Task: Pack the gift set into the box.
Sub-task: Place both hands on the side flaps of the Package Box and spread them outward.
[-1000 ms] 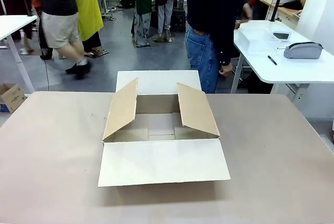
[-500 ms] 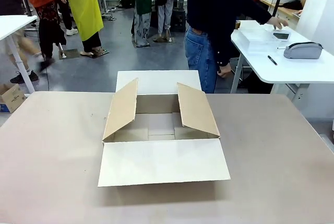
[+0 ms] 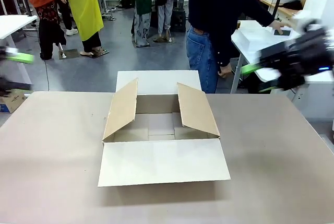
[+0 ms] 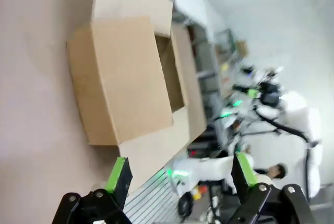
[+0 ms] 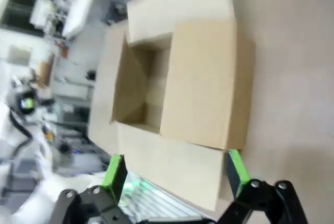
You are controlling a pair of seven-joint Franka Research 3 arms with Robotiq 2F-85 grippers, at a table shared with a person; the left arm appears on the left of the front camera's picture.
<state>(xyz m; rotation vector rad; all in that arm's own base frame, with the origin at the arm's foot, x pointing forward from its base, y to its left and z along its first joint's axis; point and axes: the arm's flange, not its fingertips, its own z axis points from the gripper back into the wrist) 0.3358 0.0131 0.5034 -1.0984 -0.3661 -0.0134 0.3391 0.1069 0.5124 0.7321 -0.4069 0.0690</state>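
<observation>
Worktop [image 3: 52, 172]: tan surface. The box [image 3: 162, 130] sits at its centre, plain brown cardboard, all four flaps open. The near flap lies flat toward the robot, the far flap lies flat away, and the two side flaps stand slanted up and inward, with bare cardboard floor showing between them. Left end effector [image 3: 13, 70]: blurred at the left edge, level with the worktop's far corner and well apart from the box. In its wrist view, the left end effector [image 4: 180, 174] has its green-padded fingers [image 4: 117, 174] spread wide, with the box [image 4: 125, 78] lying beyond them. Right end effector [image 3: 255, 78]: blurred and raised at the far right, well apart from the box. In its wrist view, the right end effector [image 5: 175, 169] is likewise spread and pinching nothing, with the box [image 5: 177, 78] ahead of its fingers. A small printed carton [image 3: 10, 98] sits on the floor at far left, its blue print too small to read. Beyond the worktop, a person [image 3: 216, 20] in jeans reaches a hand [image 3: 276, 24] onto a white side table [image 3: 250, 38].
</observation>
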